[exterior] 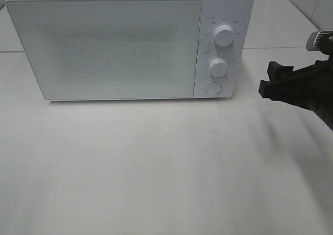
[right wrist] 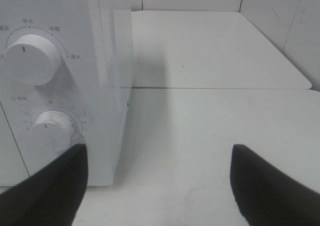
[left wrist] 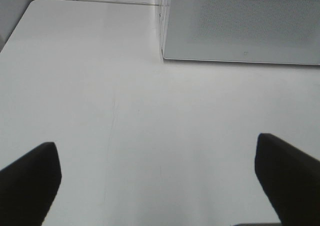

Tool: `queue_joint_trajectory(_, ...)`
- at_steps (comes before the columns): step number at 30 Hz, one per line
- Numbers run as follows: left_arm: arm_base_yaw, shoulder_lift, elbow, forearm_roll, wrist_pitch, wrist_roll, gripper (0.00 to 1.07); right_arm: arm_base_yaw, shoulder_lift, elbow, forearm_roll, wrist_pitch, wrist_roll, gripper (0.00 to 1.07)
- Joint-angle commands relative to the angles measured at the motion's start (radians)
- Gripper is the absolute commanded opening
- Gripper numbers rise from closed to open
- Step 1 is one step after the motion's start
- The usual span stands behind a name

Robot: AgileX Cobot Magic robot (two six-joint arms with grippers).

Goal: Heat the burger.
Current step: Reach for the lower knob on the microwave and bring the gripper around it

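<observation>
the microwave (exterior: 119, 47) stands shut on the white surface (exterior: 156, 167). left end effector (left wrist: 157, 186) and right end effector (right wrist: 157, 186) both gape wide, holding nothing, the right near the lower knob (right wrist: 52, 131).

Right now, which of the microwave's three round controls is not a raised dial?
The lowest: a flat button beneath the protruding upper dial and lower dial.

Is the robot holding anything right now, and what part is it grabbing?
Nothing is held. The left end effector and the right end effector are both open, with only the table showing between their fingers.
</observation>
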Motion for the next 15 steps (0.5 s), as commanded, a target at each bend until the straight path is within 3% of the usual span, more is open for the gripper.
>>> queue_joint_trajectory(1,0.002,-0.022,0.004,-0.004,-0.012,-0.007,1.00,0.110,0.056,-0.001,0.121,-0.124,-0.027,0.76)
queue_joint_trajectory(15,0.002,-0.022,0.004,-0.004,-0.012,-0.007,1.00,0.278,0.202,-0.123,0.251,-0.175,-0.061,0.76)
